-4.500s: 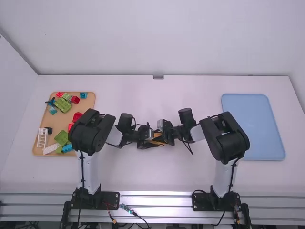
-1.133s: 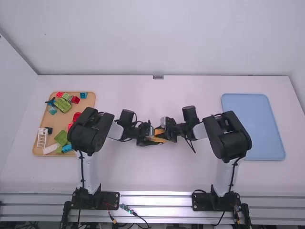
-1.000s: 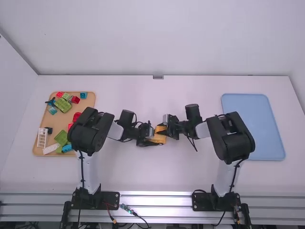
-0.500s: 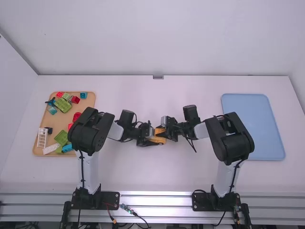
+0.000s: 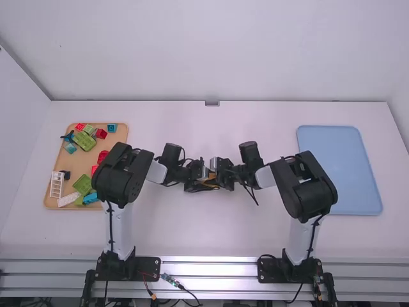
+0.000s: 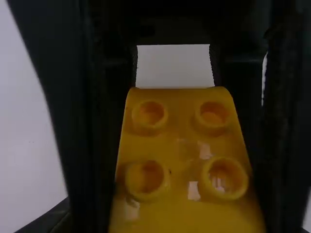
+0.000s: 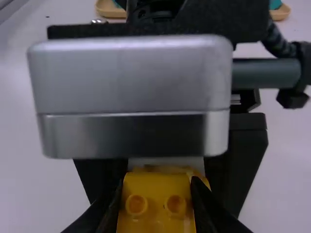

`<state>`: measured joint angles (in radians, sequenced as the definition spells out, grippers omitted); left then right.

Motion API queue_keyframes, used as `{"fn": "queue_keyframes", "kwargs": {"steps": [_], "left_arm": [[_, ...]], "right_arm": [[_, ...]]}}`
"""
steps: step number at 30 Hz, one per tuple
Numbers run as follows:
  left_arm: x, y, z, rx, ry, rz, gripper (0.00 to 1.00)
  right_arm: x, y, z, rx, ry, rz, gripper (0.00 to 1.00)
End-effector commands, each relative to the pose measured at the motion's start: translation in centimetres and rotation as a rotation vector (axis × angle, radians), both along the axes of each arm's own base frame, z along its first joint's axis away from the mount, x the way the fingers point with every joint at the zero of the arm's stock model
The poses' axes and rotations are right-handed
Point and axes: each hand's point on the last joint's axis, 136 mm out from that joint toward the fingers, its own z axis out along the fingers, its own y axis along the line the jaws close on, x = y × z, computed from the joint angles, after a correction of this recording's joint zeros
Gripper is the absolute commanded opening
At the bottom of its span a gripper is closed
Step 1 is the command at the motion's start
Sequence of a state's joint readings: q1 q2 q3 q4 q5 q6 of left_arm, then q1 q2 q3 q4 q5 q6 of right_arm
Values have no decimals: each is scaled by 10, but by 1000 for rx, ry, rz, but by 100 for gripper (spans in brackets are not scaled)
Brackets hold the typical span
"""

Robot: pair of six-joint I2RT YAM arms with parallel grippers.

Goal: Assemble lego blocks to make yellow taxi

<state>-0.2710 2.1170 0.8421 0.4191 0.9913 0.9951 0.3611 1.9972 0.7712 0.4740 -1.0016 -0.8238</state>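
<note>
Around the table's middle, my left gripper (image 5: 203,185) and right gripper (image 5: 216,173) meet at a small orange-yellow piece (image 5: 210,182), mostly covered by them. In the left wrist view, a yellow block (image 6: 187,145) with studs up lies between dark fingers, and my left gripper (image 6: 187,213) is shut on the yellow build. The right wrist view has my right gripper (image 7: 156,201) shut on a studded yellow block (image 7: 155,213). Just behind it, more yellow (image 7: 201,177) sits between the left gripper's fingers. How the yellow parts join is hidden.
A wooden tray (image 5: 120,142) at the left holds red, green, teal and white blocks; the left arm's elbow overhangs its right edge. A blue tray (image 5: 339,169) lies at the right beside the right arm's elbow.
The right gripper first drew back to the right, then came left again, now covering more of the yellow piece. The left gripper has shifted slightly toward the back of the table.
</note>
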Motion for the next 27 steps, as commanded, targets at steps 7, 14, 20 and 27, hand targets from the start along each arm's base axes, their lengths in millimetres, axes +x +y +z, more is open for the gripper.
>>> {"fn": "queue_keyframes", "kwargs": {"steps": [7,14,20,27], "left_arm": [[-14,15,-43,128,76,51,2],[-14,14,-43,125,76,50,2],[-14,15,-43,128,75,52,2],[-14,15,-43,128,75,52,2]], "right_arm": [[13,-2,9,15,-30,-24,0],[14,-1,8,19,-26,-30,0],[12,-1,4,19,-8,-25,0],[13,-1,1,15,14,-36,0]]}}
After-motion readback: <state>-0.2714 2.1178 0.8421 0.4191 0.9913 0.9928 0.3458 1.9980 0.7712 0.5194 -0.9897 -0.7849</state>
